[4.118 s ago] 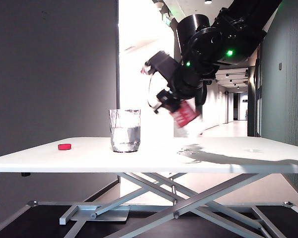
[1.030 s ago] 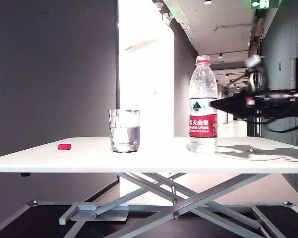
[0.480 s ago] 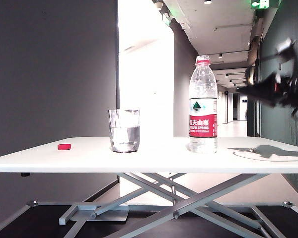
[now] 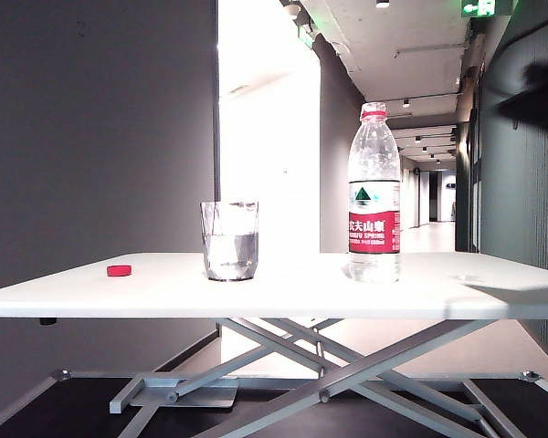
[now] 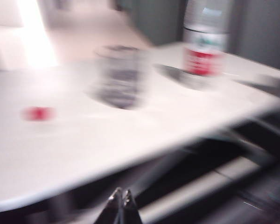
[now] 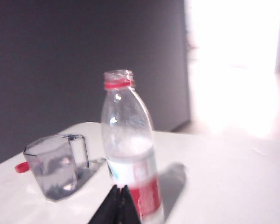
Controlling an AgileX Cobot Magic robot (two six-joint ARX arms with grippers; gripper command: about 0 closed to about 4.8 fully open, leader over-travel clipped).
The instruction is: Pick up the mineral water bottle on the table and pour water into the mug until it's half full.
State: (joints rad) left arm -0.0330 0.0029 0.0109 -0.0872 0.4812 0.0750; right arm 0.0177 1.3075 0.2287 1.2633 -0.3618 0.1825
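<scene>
The mineral water bottle (image 4: 374, 196) stands upright and uncapped on the table (image 4: 283, 294), right of the mug (image 4: 229, 241). Water (image 4: 229, 256) fills the mug to about half. My right gripper (image 6: 119, 188) is shut on nothing and hangs back from the bottle (image 6: 129, 154), with the mug (image 6: 56, 168) beyond it. In the exterior view the right arm (image 4: 535, 93) is a dark blur at the upper right. My left gripper (image 5: 121, 193) is shut and empty, higher than the table top, far from the blurred mug (image 5: 121, 77) and bottle (image 5: 204, 49).
A small red cap (image 4: 119, 270) lies on the table left of the mug, also seen as the cap (image 5: 37, 113) and the cap (image 6: 21, 167). The table's grey crossed legs (image 4: 320, 360) stand below. A corridor runs behind.
The bottle, held tilted beside the mug before, now stands upright on the table. My right gripper let go, drew back right and upward, and closed. The left wrist view is blurred.
</scene>
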